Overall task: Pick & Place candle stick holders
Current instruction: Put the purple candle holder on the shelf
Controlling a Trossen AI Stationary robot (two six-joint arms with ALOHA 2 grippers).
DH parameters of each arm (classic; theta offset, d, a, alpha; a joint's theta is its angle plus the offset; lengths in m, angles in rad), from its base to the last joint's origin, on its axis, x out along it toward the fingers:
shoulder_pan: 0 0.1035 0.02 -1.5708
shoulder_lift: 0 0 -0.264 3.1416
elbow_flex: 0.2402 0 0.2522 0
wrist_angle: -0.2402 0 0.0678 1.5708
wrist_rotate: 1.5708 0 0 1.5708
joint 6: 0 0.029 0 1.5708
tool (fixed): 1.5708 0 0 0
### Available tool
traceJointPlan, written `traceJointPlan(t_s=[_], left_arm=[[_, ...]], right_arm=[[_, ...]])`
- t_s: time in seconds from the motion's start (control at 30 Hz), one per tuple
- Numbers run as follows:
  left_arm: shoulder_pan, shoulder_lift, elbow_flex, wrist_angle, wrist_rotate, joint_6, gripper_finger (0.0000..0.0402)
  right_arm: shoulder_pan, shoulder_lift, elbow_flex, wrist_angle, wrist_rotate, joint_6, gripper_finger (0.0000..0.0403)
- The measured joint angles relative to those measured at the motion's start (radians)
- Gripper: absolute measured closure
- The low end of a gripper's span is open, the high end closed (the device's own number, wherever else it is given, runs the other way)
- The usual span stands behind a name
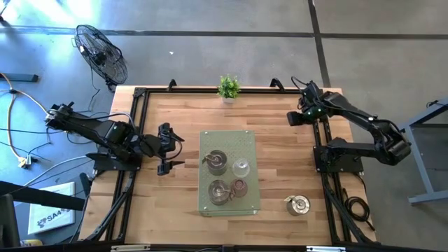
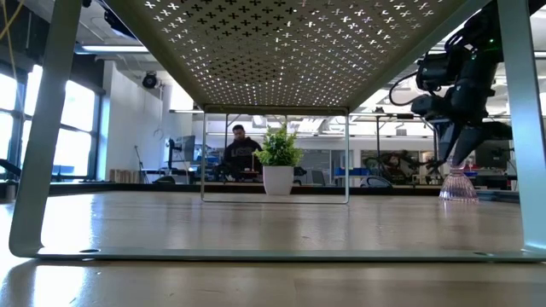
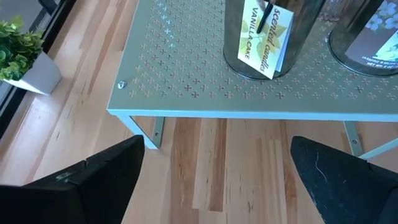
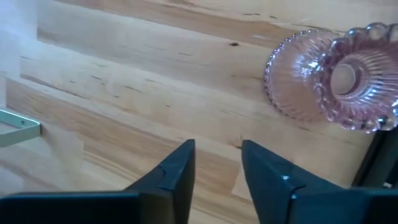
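- I take the green perforated stand (image 1: 228,143) in the middle of the table (image 1: 280,133) as my landmark; everything below is placed against it.
- On the stand I count two candle stick holders and two dark candle jars: one (image 1: 216,162) jar toward the plant end and one (image 1: 220,190) toward the near end, a clear glass cup (image 1: 241,168) beside the first, and a pinkish cup (image 1: 239,187) beside the second.
- A third candle jar (image 1: 297,204) stands on the bare wood, off the stand's near right corner.
- A pink glass holder (image 4: 339,81) stands on the wood well off the stand's far right corner, upright by the low view, just beside my right gripper (image 4: 217,165).
- That makes three holders by my count, all glass, and three candle jars. Which way the job runs I cannot read from this alone; I judge either one is off with two left, or two are on with one left.
- The right gripper's jaws stand a little apart with only wood between them, pinching nothing; the pink holder sits clear of the fingers.
- The left gripper (image 1: 166,148) waits just off the stand's left edge, jaws spread wide and empty.
- One small potted plant (image 1: 228,87) sits at the far table edge beyond the stand; it is not part of the job.
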Motion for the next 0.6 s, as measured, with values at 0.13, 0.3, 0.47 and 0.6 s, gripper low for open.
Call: traceJointPlan(t_s=[0.13,0.3,0.47,0.6], left_arm=[[0.0,0.0,0.0,-0.002,0.0,0.0,0.0005],[0.0,0.0,0.0,-0.002,0.0,-0.001,0.0005],[0.0,0.0,0.0,-0.003,0.0,-0.009,0.0005],[0.0,0.0,0.0,-0.003,0.0,-0.012,0.0005]], right_arm=[[0.0,0.0,0.0,0.002,0.002,-0.002,0.0234],[0.005,0.0,0.0,0.003,-0.015,-0.009,0.0181],[0.03,0.0,0.0,0.012,-0.01,-0.004,0.0139],[0.049,0.0,-0.001,0.028,0.003,-0.004,0.0115]])
